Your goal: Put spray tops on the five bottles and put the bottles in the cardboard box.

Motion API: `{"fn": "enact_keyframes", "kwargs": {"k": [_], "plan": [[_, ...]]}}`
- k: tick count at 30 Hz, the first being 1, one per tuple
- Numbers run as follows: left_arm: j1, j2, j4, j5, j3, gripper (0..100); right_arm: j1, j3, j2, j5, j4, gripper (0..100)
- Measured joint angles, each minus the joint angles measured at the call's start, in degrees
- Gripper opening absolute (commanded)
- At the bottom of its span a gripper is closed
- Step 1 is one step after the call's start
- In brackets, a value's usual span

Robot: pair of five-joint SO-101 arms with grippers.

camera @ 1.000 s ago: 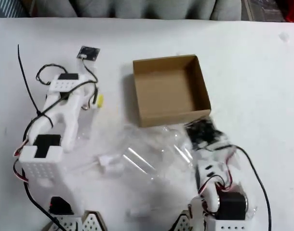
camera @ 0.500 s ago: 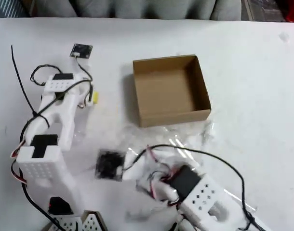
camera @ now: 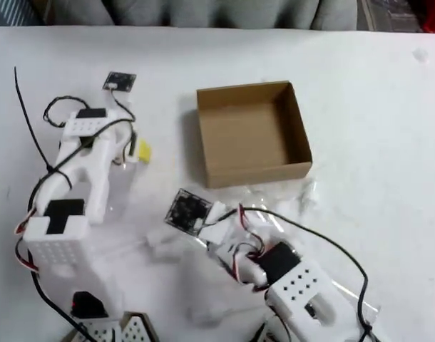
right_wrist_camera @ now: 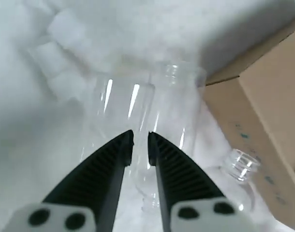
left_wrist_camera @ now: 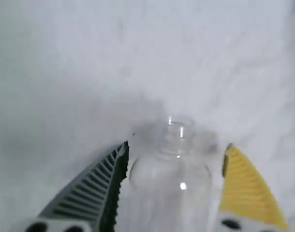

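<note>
My left gripper (left_wrist_camera: 176,146) is shut on a clear bottle (left_wrist_camera: 171,174) whose open neck has no top; a grey finger and a yellow finger (left_wrist_camera: 244,183) press its sides. In the high view this gripper (camera: 130,151) sits left of the cardboard box (camera: 252,132). My right gripper (right_wrist_camera: 140,136) is shut with nothing in it, just above two clear bottles (right_wrist_camera: 119,104) (right_wrist_camera: 175,104) lying side by side. A third bottle (right_wrist_camera: 239,169) lies next to the box wall (right_wrist_camera: 263,116). White spray tops (right_wrist_camera: 58,38) lie beyond the bottles.
The right arm (camera: 292,281) stretches from the near edge toward the box's front, its wrist camera (camera: 189,212) over the bottle pile (camera: 274,206). A white spray top (camera: 160,246) lies between the arms. Cables trail off both arms.
The right arm unfolded from the lower right, swung out to the left, then came back toward the box front. The left arm drifted slightly left with its bottle.
</note>
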Motion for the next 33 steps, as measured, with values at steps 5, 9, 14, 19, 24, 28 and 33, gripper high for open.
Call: {"fn": "enact_keyframes", "kwargs": {"k": [5,9,14,19,24,28,33], "plan": [[-0.6,-0.1,1.9,0.0,0.0,34,0.9,1.7,-3.1,-0.3,-1.0,3.4],[-2.2,-0.1,2.5,-2.2,0.0,34,1.0,1.8,-4.2,-0.4,-1.1,3.4],[-2.5,-0.1,3.4,-6.9,0.0,34,1.2,1.8,-4.5,-0.4,-1.1,3.4],[-2.5,-0.1,3.5,-10.0,0.0,22,1.2,1.8,-4.5,-0.4,-1.1,3.4],[-2.4,-0.1,3.5,-10.5,0.0,2,1.2,1.8,-4.5,-0.4,-1.1,3.4],[-1.8,-0.1,3.5,-10.4,0.0,4,1.2,1.8,-4.5,-0.4,-1.1,3.4],[-1.8,-0.1,3.4,-10.4,0.0,3,-2.8,1.8,-4.5,-0.4,2.2,3.8]]}}
